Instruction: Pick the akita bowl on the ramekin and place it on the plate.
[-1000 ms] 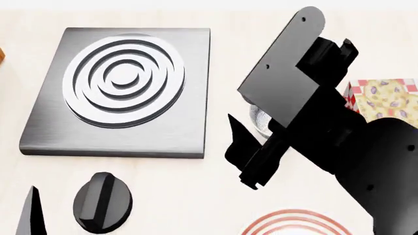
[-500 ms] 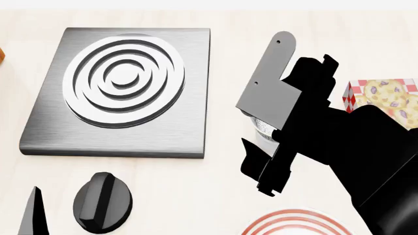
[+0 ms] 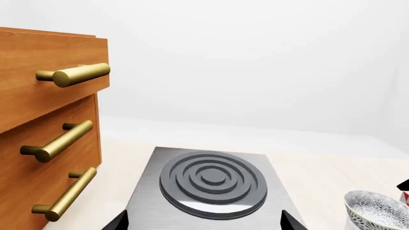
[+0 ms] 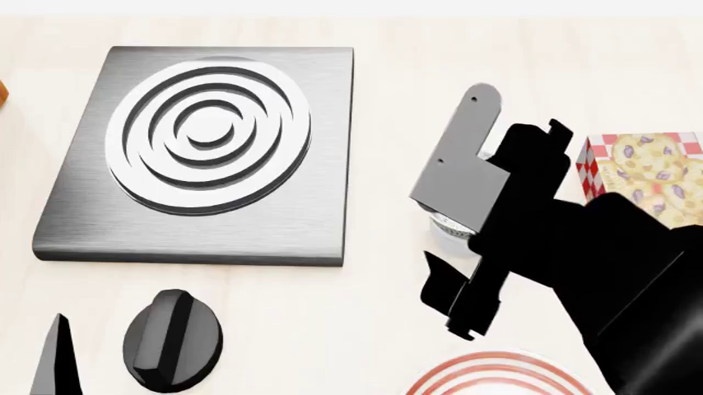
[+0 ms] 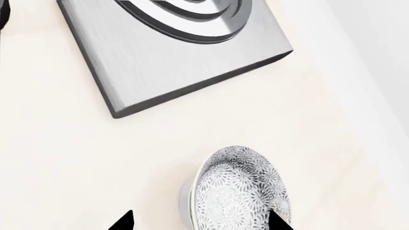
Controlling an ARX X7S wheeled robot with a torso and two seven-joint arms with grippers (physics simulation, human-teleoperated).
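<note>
The speckled grey akita bowl (image 5: 240,194) sits to the right of the stove plate; in the head view only a bit of the akita bowl (image 4: 447,220) shows under my right arm. The ramekin is almost wholly hidden beneath it. My right gripper (image 5: 201,223) is open just above the bowl, one fingertip (image 5: 278,221) over the inside and the other outside its wall. It also shows in the head view as the right gripper (image 4: 456,309). The red-ringed plate (image 4: 492,372) lies at the near edge. My left gripper (image 3: 203,225) is open and holds nothing.
A brushed-metal stove plate (image 4: 313,164) with a ringed burner lies left of the bowl. A black knob (image 4: 171,337) sits in front of it. A red-checked box (image 4: 648,164) stands at the right. Wooden drawers with brass handles (image 3: 61,143) rise beside the stove.
My right gripper has come down and nearer, toward the plate side, closing on the bowl's rim; the arm covers more of the bowl. The left arm has not moved.
</note>
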